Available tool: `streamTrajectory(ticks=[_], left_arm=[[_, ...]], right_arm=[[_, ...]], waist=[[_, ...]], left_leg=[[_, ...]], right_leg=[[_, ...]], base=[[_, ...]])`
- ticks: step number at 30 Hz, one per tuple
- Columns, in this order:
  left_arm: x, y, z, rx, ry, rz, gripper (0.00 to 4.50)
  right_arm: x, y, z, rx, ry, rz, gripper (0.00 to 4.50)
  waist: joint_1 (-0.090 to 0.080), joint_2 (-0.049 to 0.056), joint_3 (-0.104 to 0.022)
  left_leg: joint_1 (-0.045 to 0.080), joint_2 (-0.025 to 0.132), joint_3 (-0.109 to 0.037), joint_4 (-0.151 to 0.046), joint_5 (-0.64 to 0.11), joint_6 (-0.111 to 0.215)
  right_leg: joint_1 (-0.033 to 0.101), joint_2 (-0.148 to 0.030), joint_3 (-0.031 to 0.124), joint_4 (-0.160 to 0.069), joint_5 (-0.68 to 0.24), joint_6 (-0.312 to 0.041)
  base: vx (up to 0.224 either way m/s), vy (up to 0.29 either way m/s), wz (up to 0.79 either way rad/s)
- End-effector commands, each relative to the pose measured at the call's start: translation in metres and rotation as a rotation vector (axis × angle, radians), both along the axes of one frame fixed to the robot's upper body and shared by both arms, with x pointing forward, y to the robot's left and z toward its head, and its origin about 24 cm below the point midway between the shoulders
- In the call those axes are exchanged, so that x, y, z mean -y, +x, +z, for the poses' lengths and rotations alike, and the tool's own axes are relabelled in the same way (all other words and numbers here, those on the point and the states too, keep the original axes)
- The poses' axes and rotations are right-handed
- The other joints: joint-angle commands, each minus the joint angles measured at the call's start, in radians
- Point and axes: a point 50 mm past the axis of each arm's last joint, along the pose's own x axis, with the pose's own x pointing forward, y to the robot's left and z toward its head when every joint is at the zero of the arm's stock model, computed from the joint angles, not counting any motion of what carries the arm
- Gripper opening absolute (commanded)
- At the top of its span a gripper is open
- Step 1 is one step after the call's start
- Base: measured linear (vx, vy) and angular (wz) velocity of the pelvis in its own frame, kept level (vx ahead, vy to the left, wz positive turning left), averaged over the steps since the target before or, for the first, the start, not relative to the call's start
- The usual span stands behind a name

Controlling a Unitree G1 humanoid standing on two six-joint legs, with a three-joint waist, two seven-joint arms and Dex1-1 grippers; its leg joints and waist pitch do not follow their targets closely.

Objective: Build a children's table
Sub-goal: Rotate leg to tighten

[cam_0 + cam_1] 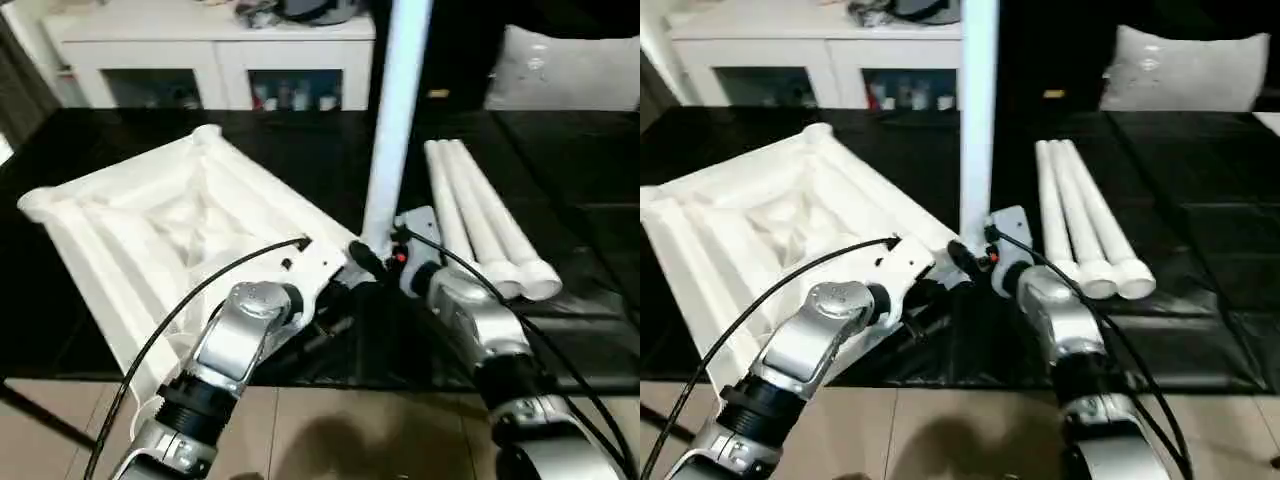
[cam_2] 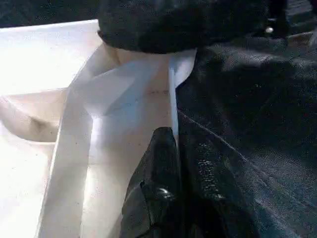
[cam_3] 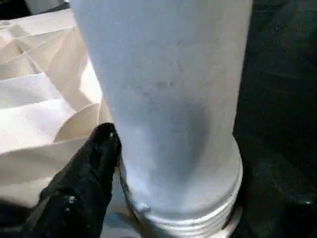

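Tabletop [image 1: 150, 215], inverted, at nine o'clock; left gripper [image 2: 171, 163] closed on its rim. Upright leg [image 1: 395, 120], seated in near corner socket; right gripper [image 3: 148, 168] around its base, grip indeterminate. Twist squarely. Three spare legs [image 1: 490, 220] at three o'clock.

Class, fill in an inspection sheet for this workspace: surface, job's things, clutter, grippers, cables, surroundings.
Surface: black tabletop, glossy.
Job's things: white table top lying underside up; one leg standing upright at its near corner; three spare legs lying side by side to the right.
Clutter: nothing seen on the tabletop.
Grippers: left gripper shut on the table top's edge; right gripper at the upright leg's base, one finger beside it.
Cables: black cables run along both forearms.
Surroundings: white cabinet behind; pale cushion at the back right.
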Motion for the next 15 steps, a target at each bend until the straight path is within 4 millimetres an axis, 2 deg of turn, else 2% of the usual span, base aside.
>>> streamTrajectory(ticks=[1, 3, 4, 6, 9, 11, 13, 15], left_arm=[[0.002, 0.001, 0.003, 0.031, 0.012, -0.052, 0.00], [-0.004, 0.001, 0.002, 0.028, 0.022, -0.087, 0.00], [-0.009, 0.000, 0.001, 0.026, 0.031, -0.119, 0.00], [-0.017, -0.003, -0.002, 0.016, 0.045, -0.186, 0.00], [-0.023, -0.006, -0.004, 0.008, 0.060, -0.261, 0.00], [-0.035, -0.014, -0.007, -0.024, 0.083, -0.400, 0.00], [-0.038, -0.017, -0.008, -0.035, 0.096, -0.441, 0.00], [-0.045, -0.019, -0.010, -0.049, 0.132, -0.501, 0.00]], right_arm=[[-0.006, -0.004, 0.002, 0.012, 0.027, 0.079, 3.96], [0.003, -0.005, 0.008, 0.041, 0.016, 0.129, 4.22], [0.010, -0.007, 0.012, 0.057, 0.002, 0.174, 4.28], [0.020, -0.009, 0.017, 0.077, -0.034, 0.245, 4.32], [0.027, -0.011, 0.022, 0.084, -0.061, 0.315, 4.41], [0.037, -0.017, 0.027, 0.081, -0.160, 0.484, 4.41], [0.039, -0.019, 0.028, 0.076, -0.181, 0.534, 4.41], [0.040, -0.022, 0.030, 0.066, -0.198, 0.612, 4.41]], waist=[[0.001, -0.004, -0.061], [0.008, -0.005, -0.065], [0.009, -0.001, -0.065], [0.012, -0.001, -0.065], [0.010, 0.001, -0.062], [0.013, 0.002, -0.062], [0.014, 0.004, -0.062], [0.015, -0.001, -0.062]], left_leg=[[-0.005, 0.031, -0.011, -0.067, -0.147, 0.069], [-0.007, 0.030, -0.010, -0.062, -0.108, 0.079], [-0.008, 0.032, -0.009, -0.061, -0.102, 0.086], [-0.009, 0.029, -0.010, -0.059, -0.112, 0.094], [-0.008, 0.032, -0.009, -0.062, -0.134, 0.090], [-0.006, 0.034, -0.011, -0.062, -0.146, 0.087], [-0.007, 0.035, -0.010, -0.061, -0.134, 0.090], [-0.008, 0.035, -0.007, -0.060, -0.135, 0.094]], right_leg=[[0.051, -0.074, 0.044, -0.083, -0.202, -0.178], [0.054, -0.075, 0.045, -0.075, -0.142, -0.195], [0.052, -0.075, 0.045, -0.073, -0.125, -0.201], [0.054, -0.073, 0.042, -0.074, -0.132, -0.198], [0.053, -0.075, 0.043, -0.075, -0.156, -0.200], [0.053, -0.076, 0.042, -0.076, -0.170, -0.203], [0.053, -0.075, 0.043, -0.072, -0.144, -0.215], [0.054, -0.075, 0.042, -0.071, -0.138, -0.223]], base=[[0.000, 0.000, 0.00], [0.000, 0.000, 0.00], [0.000, 0.000, 0.00], [0.000, 0.000, 0.00], [0.000, 0.000, 0.00], [0.000, 0.000, 0.00], [0.000, 0.000, 0.00], [0.000, 0.000, 0.00]])
